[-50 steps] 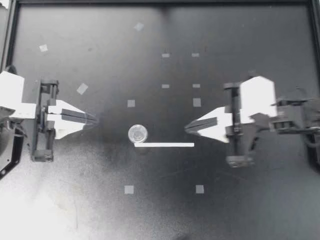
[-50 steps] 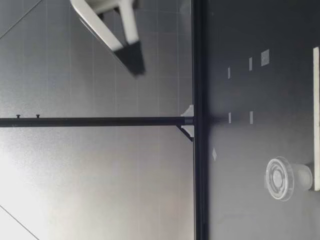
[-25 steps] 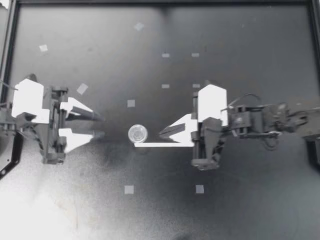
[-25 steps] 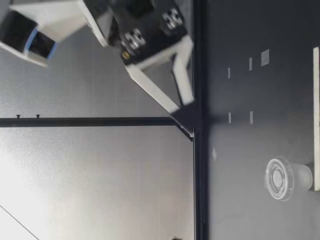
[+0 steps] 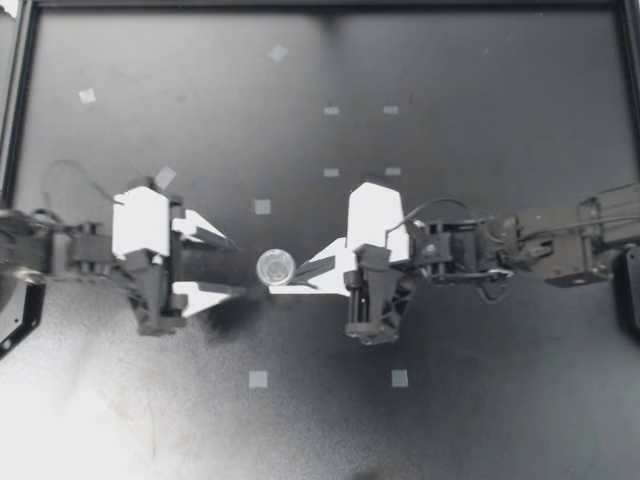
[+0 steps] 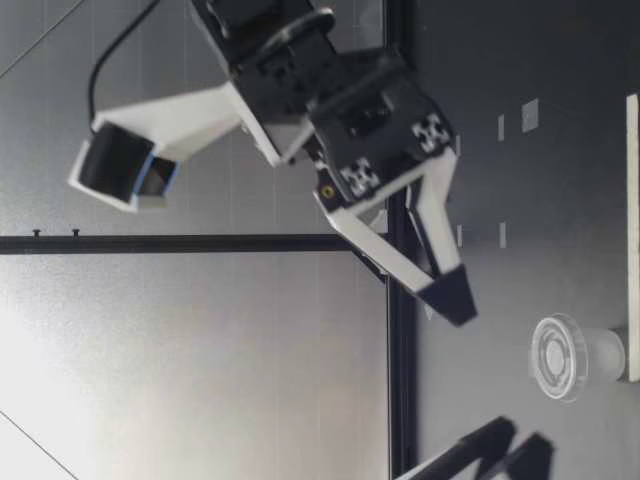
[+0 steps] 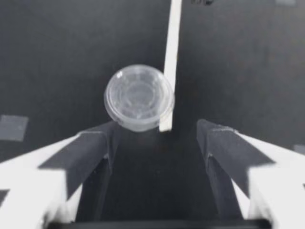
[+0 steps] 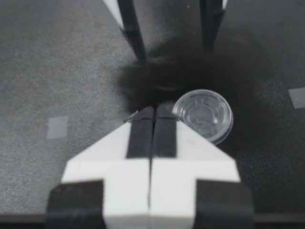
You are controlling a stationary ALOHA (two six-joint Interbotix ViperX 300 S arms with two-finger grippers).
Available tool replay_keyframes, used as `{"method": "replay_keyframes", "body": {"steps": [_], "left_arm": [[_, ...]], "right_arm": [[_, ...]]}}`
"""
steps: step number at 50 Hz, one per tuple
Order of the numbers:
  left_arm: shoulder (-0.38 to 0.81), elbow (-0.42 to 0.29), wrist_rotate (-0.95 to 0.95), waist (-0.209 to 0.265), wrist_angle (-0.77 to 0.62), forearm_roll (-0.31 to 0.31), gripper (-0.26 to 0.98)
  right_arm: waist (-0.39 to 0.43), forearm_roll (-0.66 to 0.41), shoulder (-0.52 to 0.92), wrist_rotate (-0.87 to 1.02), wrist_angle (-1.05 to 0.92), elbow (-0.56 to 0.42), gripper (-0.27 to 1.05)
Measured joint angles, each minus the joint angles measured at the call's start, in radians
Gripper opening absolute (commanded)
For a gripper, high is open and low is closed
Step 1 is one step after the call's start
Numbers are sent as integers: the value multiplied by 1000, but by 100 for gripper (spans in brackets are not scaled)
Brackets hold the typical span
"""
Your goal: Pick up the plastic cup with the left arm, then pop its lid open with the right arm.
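Cup (image 5: 275, 267) (clear plastic, 1 pc, upright, looks empty) sits mid-table (image 5: 480, 420), same spot as 0.5 s ago, against the end of the white strip (image 5: 305, 289) (1 pc). Both arms moved in since then. Left gripper (image 5: 239, 267) is now just beside the cup, jaws spread wide; cup is just ahead of the gap, not between the fingers. Right gripper (image 5: 300, 274) is now over the strip, jaws pressed together, tip just beside the cup on the opp. side; contact: can't tell. Low view: right tip hangs above table level. Tape marks (image 5: 258, 379): 10 visible in top view.
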Motion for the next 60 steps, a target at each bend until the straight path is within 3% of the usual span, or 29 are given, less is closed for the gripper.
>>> {"method": "replay_keyframes", "body": {"steps": [30, 60], "left_arm": [[106, -17, 9, 23, -69, -2, 64], [184, -77, 25, 25, -75, -2, 64]], "right_arm": [[-40, -2, 106, 12, 15, -52, -15], [-52, -6, 149, 12, 23, -71, -15]]}}
